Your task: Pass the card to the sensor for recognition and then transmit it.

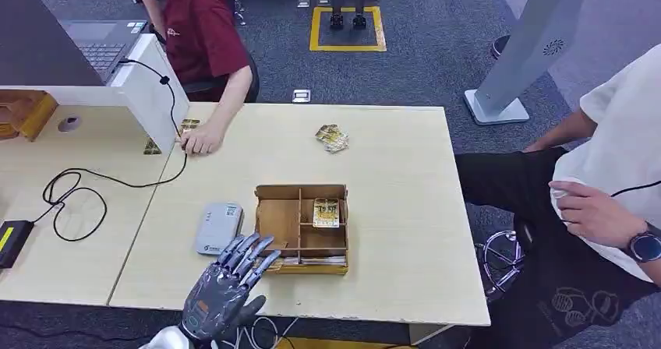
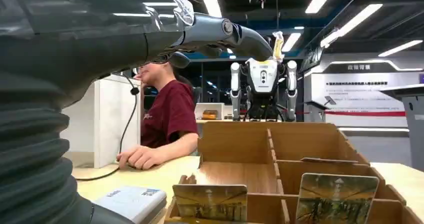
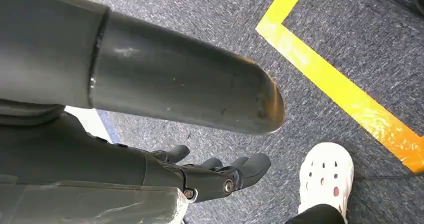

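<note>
A picture card lies in a right compartment of the wooden divided box on the light table; more cards stand along the box's front edge. The grey-white sensor lies flat just left of the box. My left hand hovers over the table's near edge, by the box's front left corner, fingers spread and holding nothing. In the left wrist view that hand looks over the box, two upright cards and the sensor. My right hand hangs over the carpet, empty.
A loose pile of cards lies at the table's far side. A person in a red shirt rests a hand on the far left; another person sits at the right. A black cable loops on the left table. A white shoe is near my right hand.
</note>
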